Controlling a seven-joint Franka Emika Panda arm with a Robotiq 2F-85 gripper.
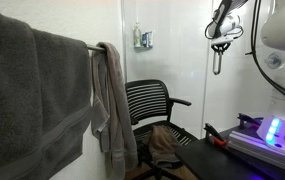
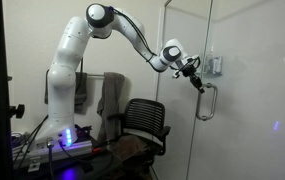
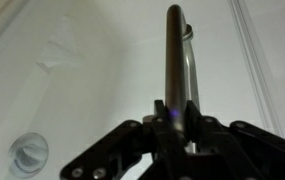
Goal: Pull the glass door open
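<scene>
Claw [image 2: 195,80] at the glass door [image 2: 250,110] handle [image 2: 207,103] (short silver loop)

The glass door [image 2: 252,90] is clear and transparent, with no pattern. Its handle [image 2: 206,102] is silver; in the wrist view it carries a dark streak and a small blue-violet glint at 6 o'clock. The gripper [image 2: 192,72] is black, and the arm [image 2: 67,60] is white. In an exterior view the big towel [image 1: 32,90] at 9 o'clock is dark grey, while the smaller towel [image 1: 110,110] is a paler grey-beige. The chair [image 1: 152,105] is black, its back striped with thin slats. At 4 o'clock a light [image 1: 274,130] glows blue-violet, and a small part [image 1: 220,141] is red-orange.
</scene>
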